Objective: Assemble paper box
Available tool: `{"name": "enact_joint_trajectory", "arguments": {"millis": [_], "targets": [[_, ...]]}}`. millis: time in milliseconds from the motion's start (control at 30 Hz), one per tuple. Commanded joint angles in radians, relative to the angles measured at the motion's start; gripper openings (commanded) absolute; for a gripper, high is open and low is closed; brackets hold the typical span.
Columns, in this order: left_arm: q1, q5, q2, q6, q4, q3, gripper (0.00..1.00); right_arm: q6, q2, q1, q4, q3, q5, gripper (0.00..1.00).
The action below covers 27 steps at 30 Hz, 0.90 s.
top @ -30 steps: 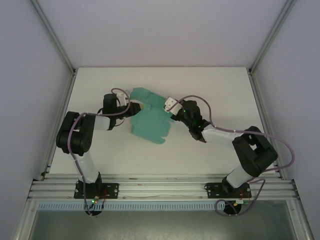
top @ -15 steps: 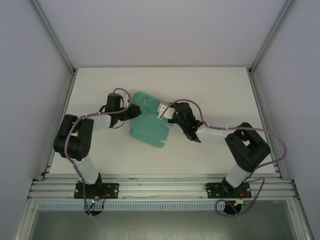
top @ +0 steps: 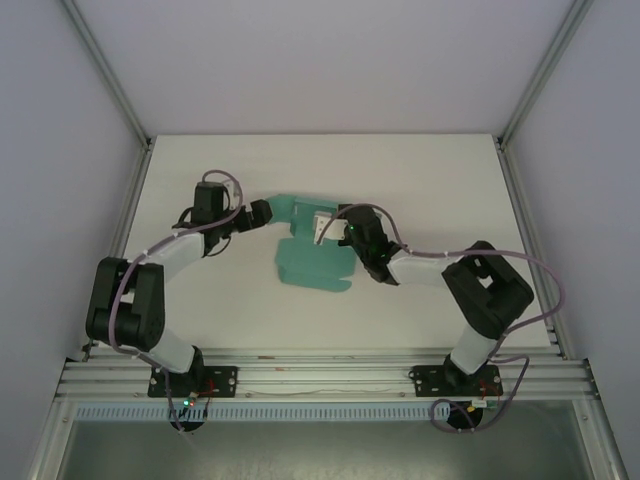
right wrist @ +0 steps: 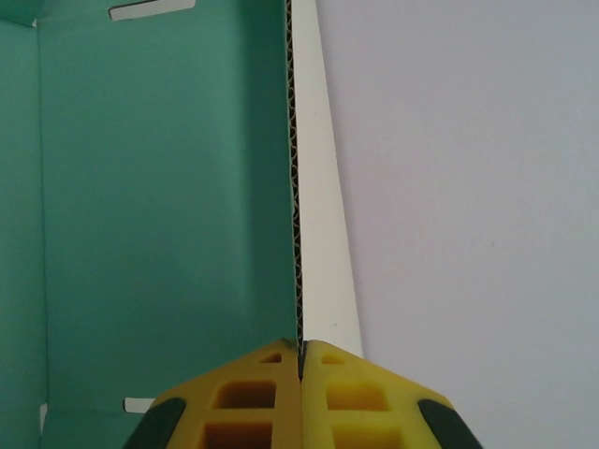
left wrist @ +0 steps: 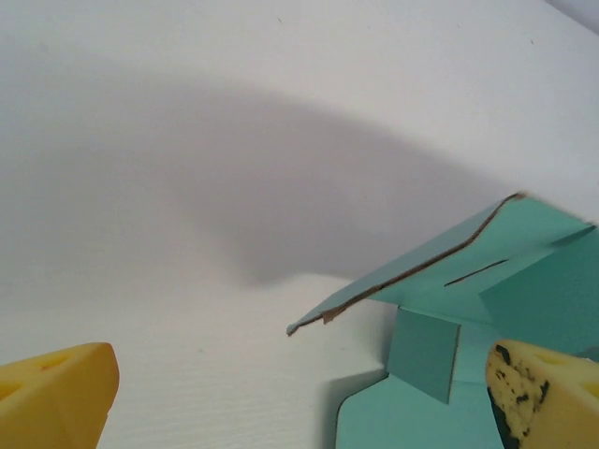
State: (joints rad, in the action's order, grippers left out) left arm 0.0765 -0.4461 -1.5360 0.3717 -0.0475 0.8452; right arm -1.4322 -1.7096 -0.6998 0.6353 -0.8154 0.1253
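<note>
Left gripper, jaws spread wide, sits just beside the left flap of the teal paper box (partly folded, walls raised) lying mid-table. Right gripper is clamped tight on one upright wall's edge.

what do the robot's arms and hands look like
Both the left arm and right arm are black with pale grey link covers and looping lilac cables. The left hand and right hand have yellow fingers with moulded pockets and dark patches.
</note>
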Motion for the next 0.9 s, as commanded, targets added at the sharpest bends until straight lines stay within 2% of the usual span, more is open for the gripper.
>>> {"name": "enact_joint_trajectory", "arguments": {"millis": [0,167,333,500,600,733,867], "targets": [[-0.018,0.098,0.018,-0.022,0.067,0.051,1.0,-0.157,-0.045,-0.023,0.197,0.029,0.028,0.0],[-0.058,0.166,-0.052,0.001,0.157,0.169,1.0,-0.185,-0.056,-0.029,0.279,0.052,-0.008,0.0],[-0.078,0.135,-0.154,-0.013,0.125,0.238,1.0,-0.203,-0.074,-0.032,0.307,0.056,-0.014,0.0],[-0.077,-0.025,-0.277,-0.05,0.093,0.307,1.0,-0.173,-0.067,-0.033,0.301,0.059,-0.023,0.0],[-0.074,-0.107,-0.314,-0.076,0.067,0.314,0.96,-0.168,-0.07,-0.032,0.301,0.055,-0.015,0.0],[-0.051,-0.198,-0.298,-0.107,0.004,0.267,0.91,-0.142,-0.074,-0.032,0.289,0.044,0.0,0.0],[-0.024,-0.222,-0.249,-0.11,-0.066,0.18,0.84,-0.135,-0.073,-0.032,0.276,0.035,0.019,0.0]]}}
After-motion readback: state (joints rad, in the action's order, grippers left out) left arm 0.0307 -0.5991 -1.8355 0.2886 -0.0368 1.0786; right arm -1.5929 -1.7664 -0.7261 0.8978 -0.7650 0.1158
